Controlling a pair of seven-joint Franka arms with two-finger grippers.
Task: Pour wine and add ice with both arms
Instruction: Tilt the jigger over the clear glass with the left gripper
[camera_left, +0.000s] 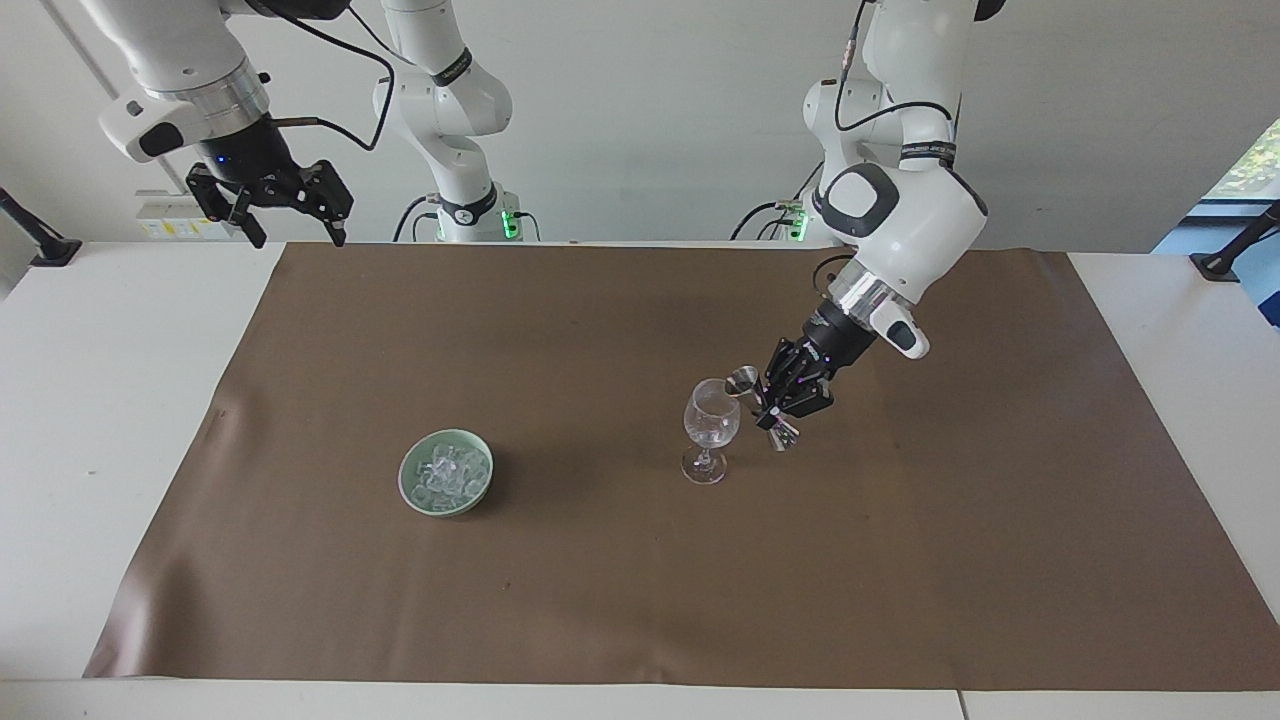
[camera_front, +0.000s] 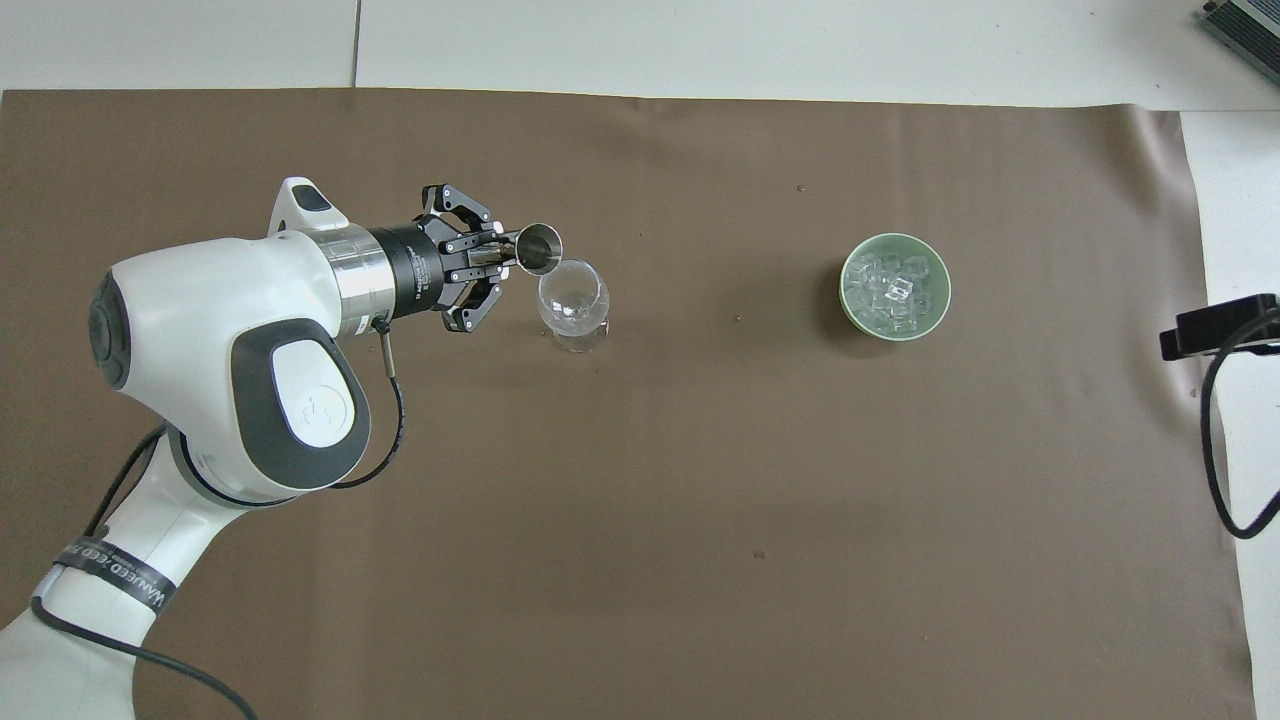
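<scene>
A brown mat (camera_left: 640, 560) covers the middle of the white table (camera_left: 90, 450), and the task's things stand on it. The left arm (camera_left: 900, 225) reaches down from its base to just beside a clear stemmed glass (camera_left: 710, 425), which stands upright near the mat's middle, somewhat toward the left arm's end. The left gripper (camera_left: 775, 400) is clamped tight on the waist of a small metal jigger (camera_left: 742, 380), a double-ended steel measure. In the overhead view the jigger (camera_front: 538, 248) sits at about eleven o'clock from the bowl of the glass (camera_front: 572, 300), its open mouth at the rim and tipped toward it, with the left gripper (camera_front: 492, 262) at nine o'clock from that mouth. Whether the jigger's lip touches the rim cannot be told, and no liquid can be made out. The ice (camera_left: 447, 472), a heap of small clear cubes, lies in a pale green bowl (camera_left: 412, 497) that stands on the mat toward the right arm's end, well apart from the glass. In the overhead view the bowl (camera_front: 848, 300) is at three o'clock from the glass, and the ice (camera_front: 893, 290) fills most of it. The right arm (camera_left: 180, 70) waits raised over the table's edge at its own end, at about eleven o'clock from the bowl in the facing view. The right gripper (camera_left: 290, 232) hangs with its fingers spread wide and nothing between them.
</scene>
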